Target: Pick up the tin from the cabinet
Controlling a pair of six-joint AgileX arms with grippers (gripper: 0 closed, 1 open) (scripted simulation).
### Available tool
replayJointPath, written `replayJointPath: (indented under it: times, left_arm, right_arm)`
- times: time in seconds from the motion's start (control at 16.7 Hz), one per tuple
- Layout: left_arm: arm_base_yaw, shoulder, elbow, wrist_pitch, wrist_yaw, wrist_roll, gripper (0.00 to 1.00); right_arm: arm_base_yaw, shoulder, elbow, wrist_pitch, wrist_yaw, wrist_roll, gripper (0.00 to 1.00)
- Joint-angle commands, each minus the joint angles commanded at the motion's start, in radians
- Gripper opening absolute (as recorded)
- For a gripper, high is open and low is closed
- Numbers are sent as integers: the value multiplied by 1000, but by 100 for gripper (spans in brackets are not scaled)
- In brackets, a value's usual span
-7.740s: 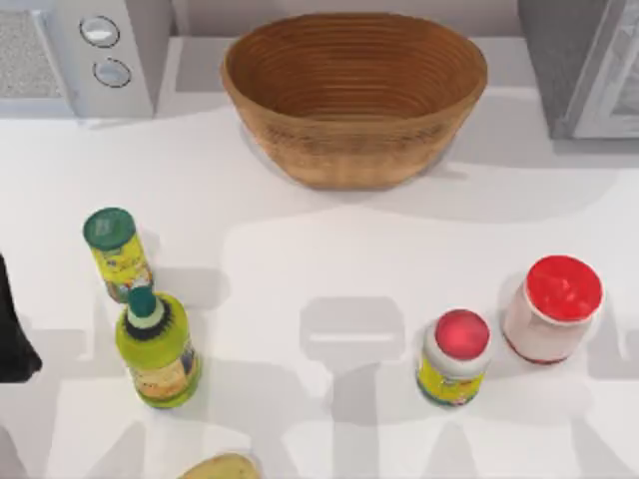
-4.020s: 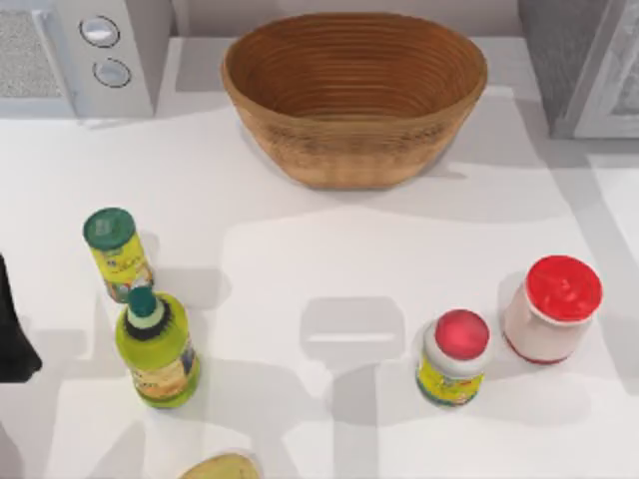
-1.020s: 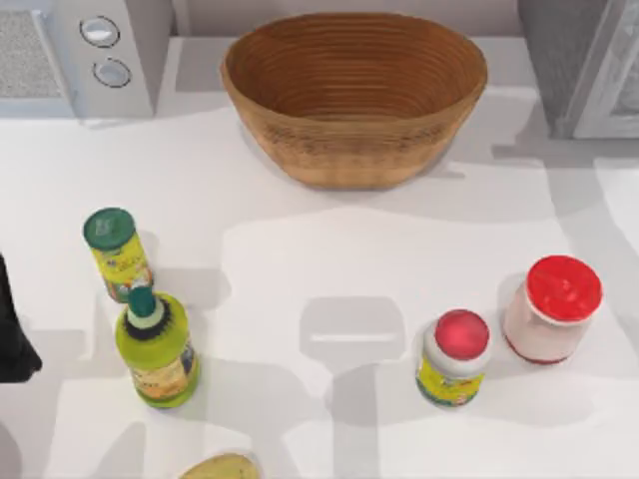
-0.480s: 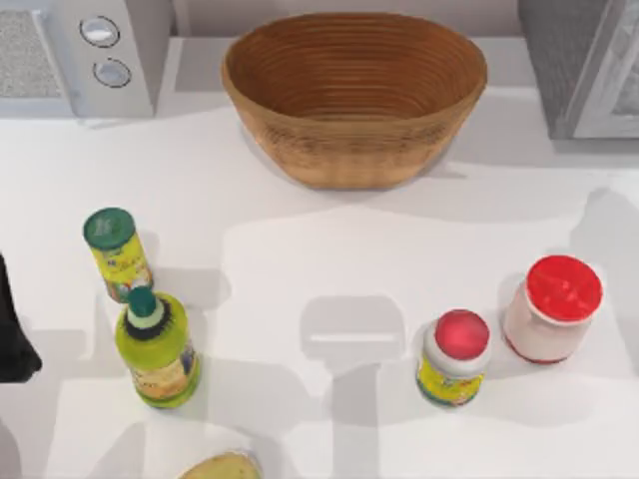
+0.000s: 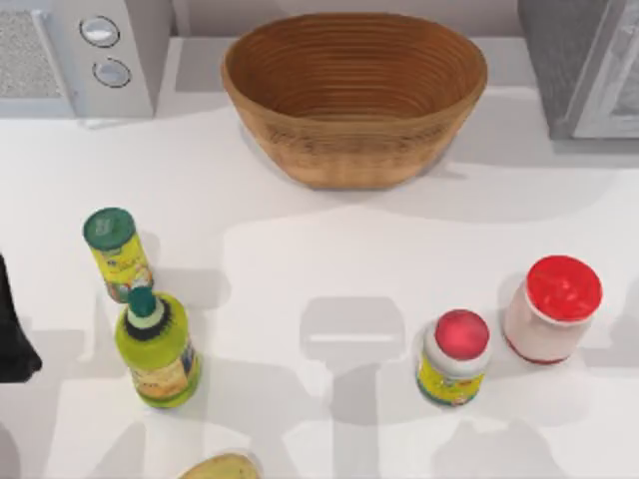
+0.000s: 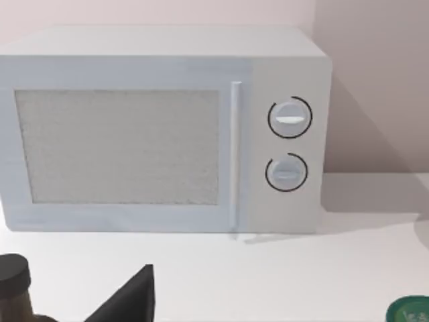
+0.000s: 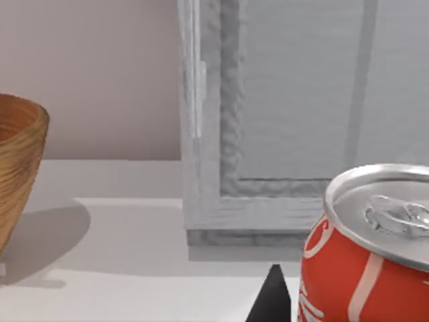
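Tin (image 7: 365, 251) sits close before the right claw; its grip cannot be told.

Tin (image 7: 365, 248) cut off by right wrist view's edges; lower body out of frame. Cabinet (image 5: 584, 65) cropped at top view's corner. Microwave (image 5: 75, 55) cropped likewise. Yellowish object (image 5: 220, 467) cut by top view's near edge, identity unclear. Dark-capped bottle (image 6: 15, 288) partly out of frame.
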Motion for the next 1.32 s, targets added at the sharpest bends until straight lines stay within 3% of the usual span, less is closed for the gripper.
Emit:
replayJointPath:
  times: [0.24, 0.78, 1.02, 1.32]
  left_arm:
    - [0, 0, 0, 0, 0, 0, 100]
    - [0, 0, 0, 0, 0, 0, 100]
    - [0, 0, 0, 0, 0, 0, 100]
    - [0, 0, 0, 0, 0, 0, 100]
  right_arm:
    - [-24, -115, -122, 51, -28, -2, 0]
    - [-33, -54, -111, 96, -57, 0, 0]
    - [-71, 155, -55, 255, -159, 3, 0]
    - [-142, 564, 54, 565, -361, 8, 0]
